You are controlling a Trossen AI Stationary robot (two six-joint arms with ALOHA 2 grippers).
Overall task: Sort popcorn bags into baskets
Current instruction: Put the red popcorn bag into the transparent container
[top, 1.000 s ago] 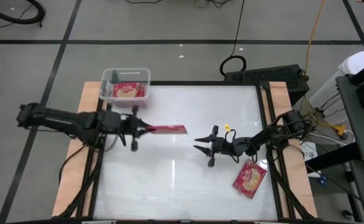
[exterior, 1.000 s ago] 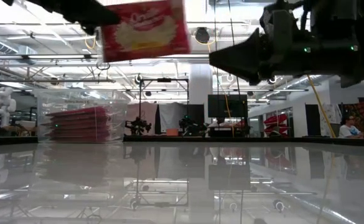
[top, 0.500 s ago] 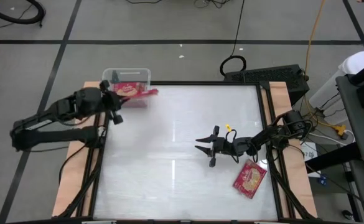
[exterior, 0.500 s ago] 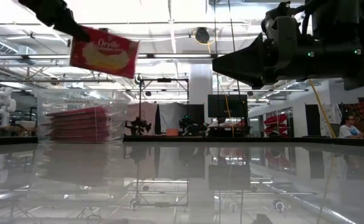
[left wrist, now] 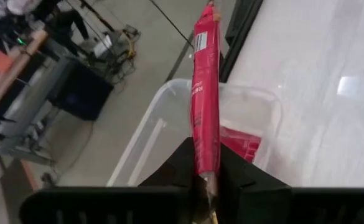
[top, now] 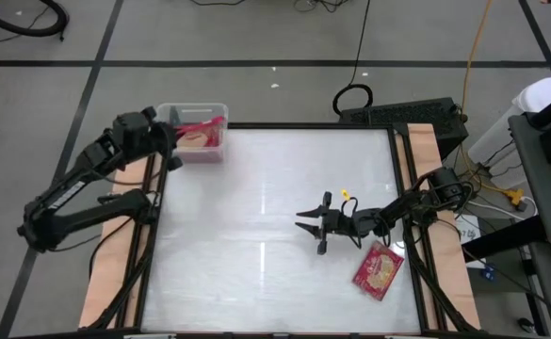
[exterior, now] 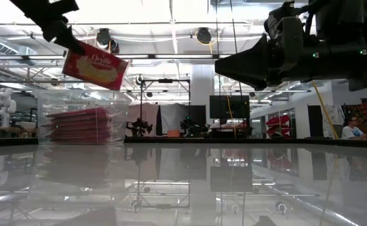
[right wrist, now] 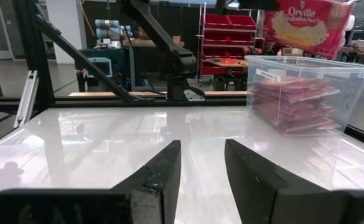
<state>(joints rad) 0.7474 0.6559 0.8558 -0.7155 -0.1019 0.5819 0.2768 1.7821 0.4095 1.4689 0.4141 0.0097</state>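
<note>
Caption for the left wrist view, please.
Left gripper holds a red popcorn bag edge-on above the clear basket of stacked bags.

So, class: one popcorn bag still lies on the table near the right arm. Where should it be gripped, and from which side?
The loose popcorn bag lies flat, picture face up, close to the table's right edge. Likely best: the right gripper, fingers open, comes from above and pinches a short end, tipping one finger under it. Flat on the surface, it offers only thin edges to take.
</note>
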